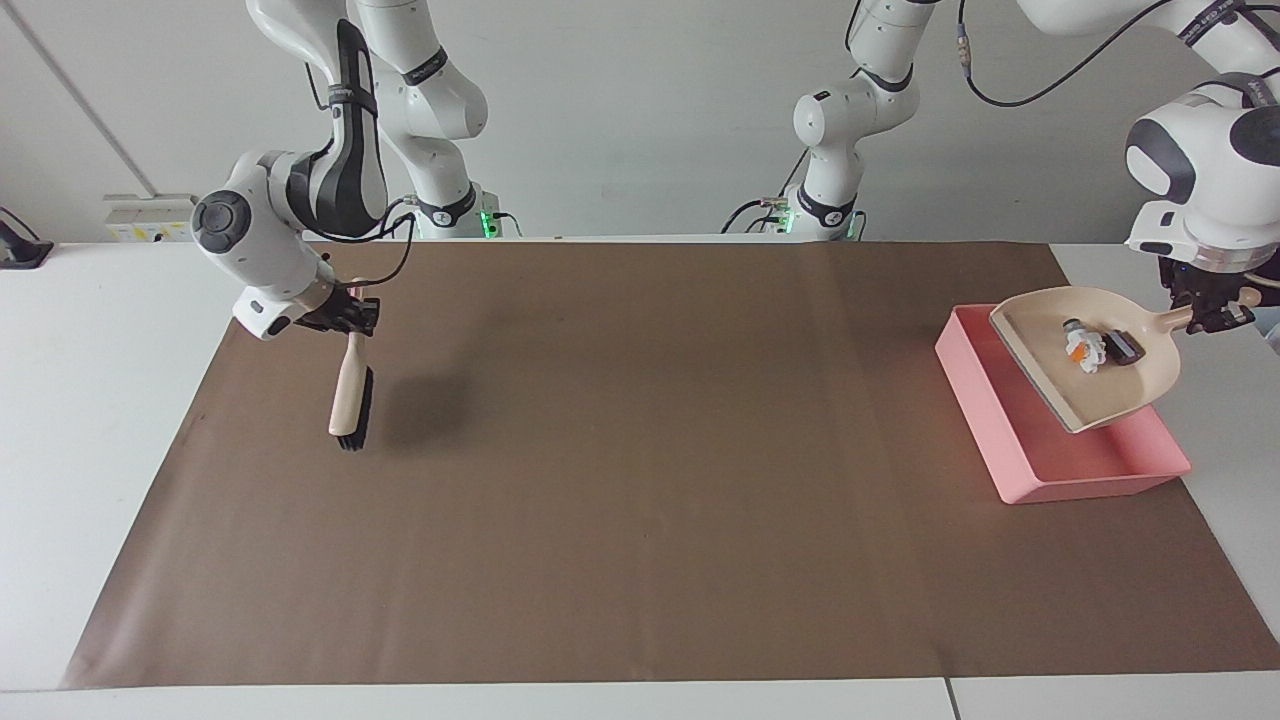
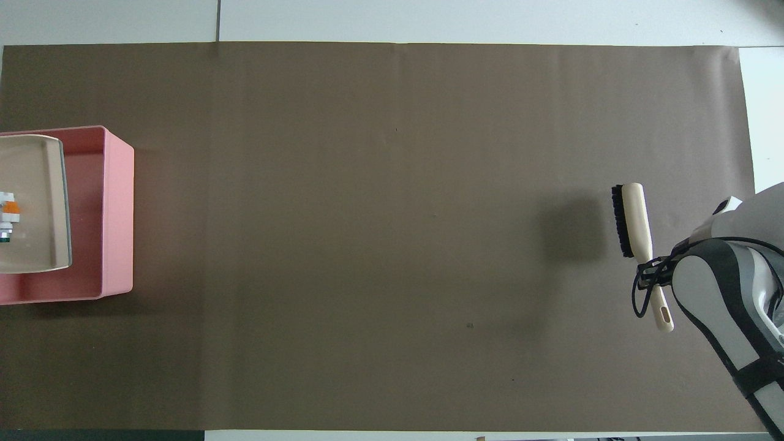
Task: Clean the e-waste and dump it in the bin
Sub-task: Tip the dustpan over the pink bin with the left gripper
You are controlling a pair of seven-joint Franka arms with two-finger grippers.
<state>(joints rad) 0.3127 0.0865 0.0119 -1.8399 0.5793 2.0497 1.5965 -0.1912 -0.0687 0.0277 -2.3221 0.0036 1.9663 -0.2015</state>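
My left gripper (image 1: 1213, 318) is shut on the handle of the beige dustpan (image 1: 1120, 385) and holds it in the air over the pink bin (image 1: 1095, 485). The e-waste lies in the pan near its handle end: a white piece with orange (image 1: 1082, 350) and a black block (image 1: 1124, 346). In the overhead view the dustpan (image 2: 33, 233) covers part of the bin (image 2: 116, 214), and only the white piece (image 2: 7, 215) shows at the frame's edge. My right gripper (image 1: 350, 318) is shut on the handle of a beige brush (image 1: 351, 395) and holds it above the mat.
A brown mat (image 1: 640, 480) covers most of the white table. The bin stands on the mat at the left arm's end. The brush (image 2: 632, 220) hangs over the mat at the right arm's end, bristles sideways.
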